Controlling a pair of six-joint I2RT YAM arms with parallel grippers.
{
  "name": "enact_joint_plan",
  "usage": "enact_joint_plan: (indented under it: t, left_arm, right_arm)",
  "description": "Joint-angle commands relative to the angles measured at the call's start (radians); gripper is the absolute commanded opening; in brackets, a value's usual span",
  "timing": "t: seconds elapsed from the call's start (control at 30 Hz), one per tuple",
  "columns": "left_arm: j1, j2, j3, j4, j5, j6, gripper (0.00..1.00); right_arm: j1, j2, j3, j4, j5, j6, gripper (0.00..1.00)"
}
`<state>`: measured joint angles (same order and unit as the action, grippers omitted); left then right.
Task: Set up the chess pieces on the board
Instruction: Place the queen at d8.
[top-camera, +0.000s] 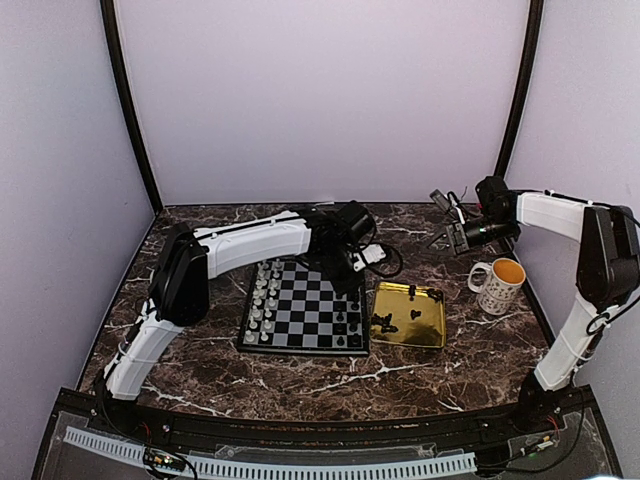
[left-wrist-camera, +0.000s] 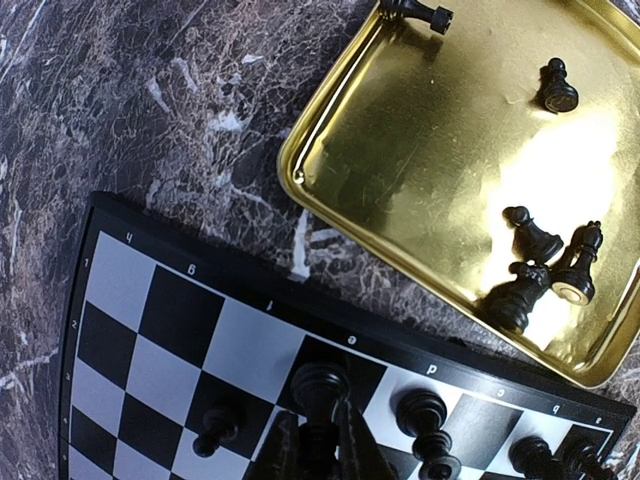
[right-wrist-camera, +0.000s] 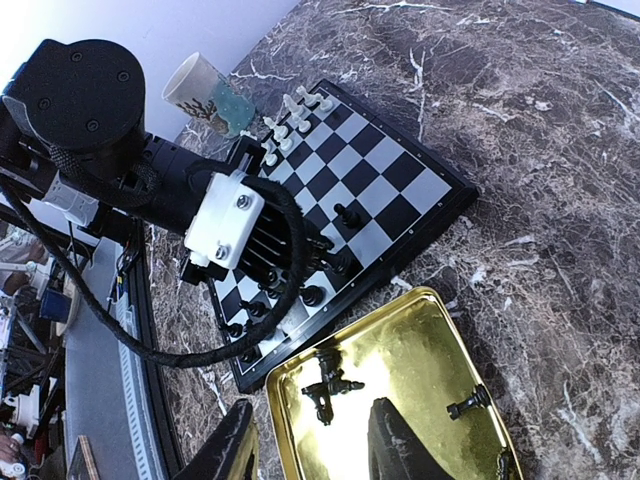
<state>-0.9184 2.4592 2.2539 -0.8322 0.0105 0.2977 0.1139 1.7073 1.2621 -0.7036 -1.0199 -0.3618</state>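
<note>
The board (top-camera: 300, 312) lies flat at the centre of the top view, on the marbled tabletop (top-camera: 200, 385). The gold tray (top-camera: 432, 325) sits just to its right. Pale pieces (top-camera: 262, 305) stand upright in two files running top to bottom along the board's left side. Other black pieces (top-camera: 351, 322) stand along its right side.

The left end effector (left-wrist-camera: 320, 445) is at the bottom centre of the left wrist view, closed on a black piece (left-wrist-camera: 318, 388). That piece stands upright, base down, on a square near the board's lettered edge.

More loose black pieces (left-wrist-camera: 545, 265) cluster at the right of the tray, and at least one is tipped so that its round base shows. Another, at the top edge of the frame, lies on its side with its long axis running left to right.

The right end effector (right-wrist-camera: 315, 445) hangs above the tray with its fingers apart and nothing between them. A mug (top-camera: 497, 285) stands right of the tray.
</note>
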Motion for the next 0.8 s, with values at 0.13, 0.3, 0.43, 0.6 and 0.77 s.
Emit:
enact_joint_plan:
  t: [0.13, 0.3, 0.43, 0.6, 0.77]
  left_arm:
    - [-0.004, -0.011, 0.032, -0.045, 0.001, 0.012, 0.12]
    - [-0.004, -0.007, 0.032, -0.051, -0.004, 0.013, 0.14]
    - [-0.004, -0.004, 0.030, -0.047, -0.001, 0.012, 0.16]
    - [-0.004, 0.001, 0.032, -0.042, 0.004, 0.013, 0.17]
    - [-0.004, 0.002, 0.032, -0.039, 0.005, 0.013, 0.21]
  right_arm:
    - [-0.005, 0.014, 0.028, -0.006, -0.022, -0.015, 0.37]
    - [-0.005, 0.018, 0.028, -0.007, -0.025, -0.015, 0.37]
    - [-0.005, 0.021, 0.029, -0.011, -0.025, -0.018, 0.37]
    - [-0.005, 0.025, 0.031, -0.015, -0.026, -0.021, 0.37]
    - [-0.005, 0.029, 0.032, -0.016, -0.026, -0.023, 0.37]
